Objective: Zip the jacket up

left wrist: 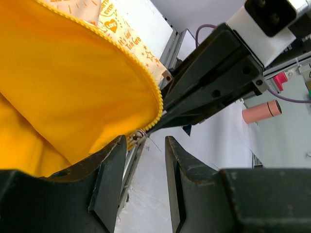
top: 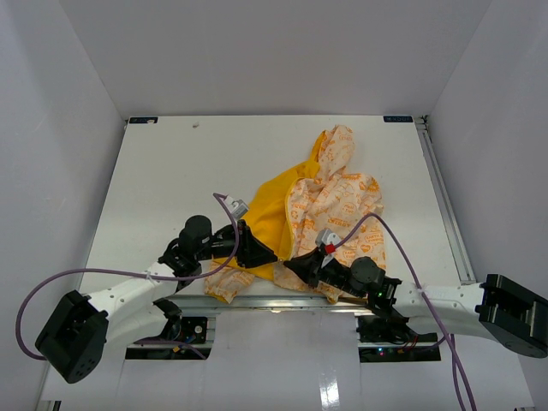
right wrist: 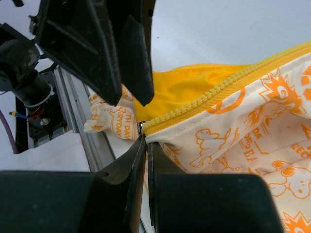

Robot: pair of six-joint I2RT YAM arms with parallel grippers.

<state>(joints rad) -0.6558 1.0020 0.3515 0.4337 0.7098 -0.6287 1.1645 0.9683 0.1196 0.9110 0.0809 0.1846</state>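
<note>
Reading perhaps "LOVE", lettering point(left wrist: 112, 25) dots the jacket point(top: 342, 201).

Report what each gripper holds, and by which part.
The right gripper pinches the jacket at the end of its yellow zipper edge. The left gripper holds nothing; its jaws stand apart beside that end.

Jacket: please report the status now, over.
Right gripper shut on jacket zipper end. Left gripper open, near yellow edge. Zipper undone. Nothing blocking.
</note>
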